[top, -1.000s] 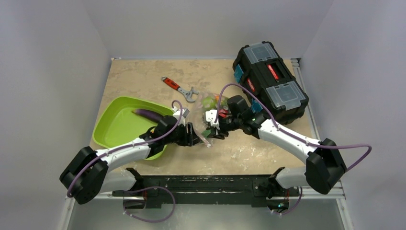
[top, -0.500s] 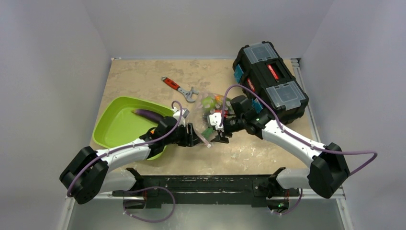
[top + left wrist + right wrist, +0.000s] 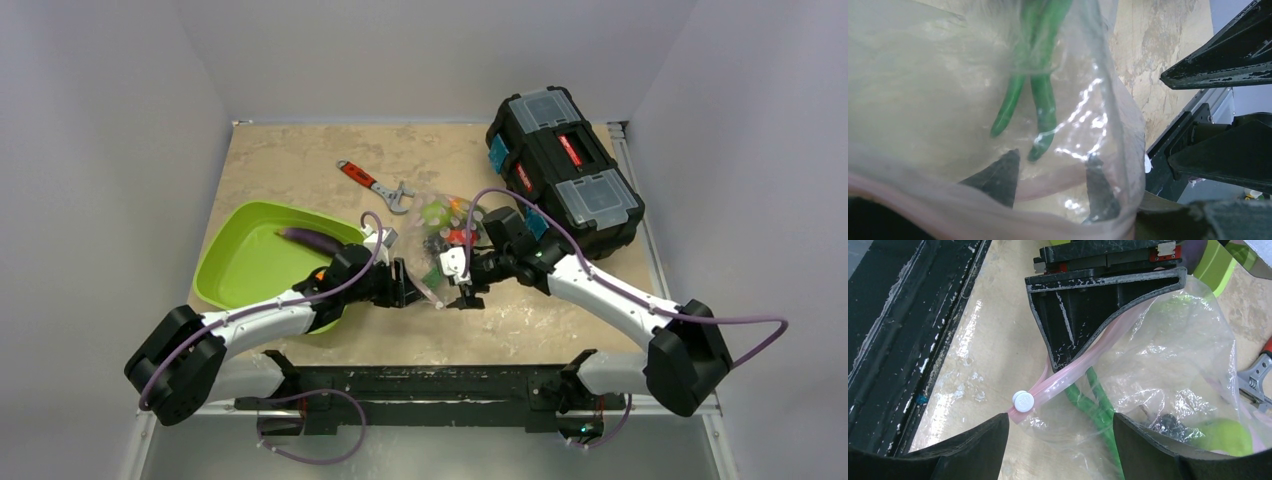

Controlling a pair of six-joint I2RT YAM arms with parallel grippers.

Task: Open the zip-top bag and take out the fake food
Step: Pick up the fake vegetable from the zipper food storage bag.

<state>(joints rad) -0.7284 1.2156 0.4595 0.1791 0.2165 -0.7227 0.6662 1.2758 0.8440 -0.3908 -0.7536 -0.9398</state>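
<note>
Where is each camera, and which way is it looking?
Top: high behind the arms, looking down on the table; left arm and right arm show.
Left wrist: on the left arm, looking into the bag at green pods; its own fingers show.
Right wrist: on the right arm, looking down at the zip strip; its fingers below, left gripper above.
Shared: both wrist views show the bag and pods.

Spread jaws of right gripper wider; drew it off top of bag, down beside its near zip corner.
</note>
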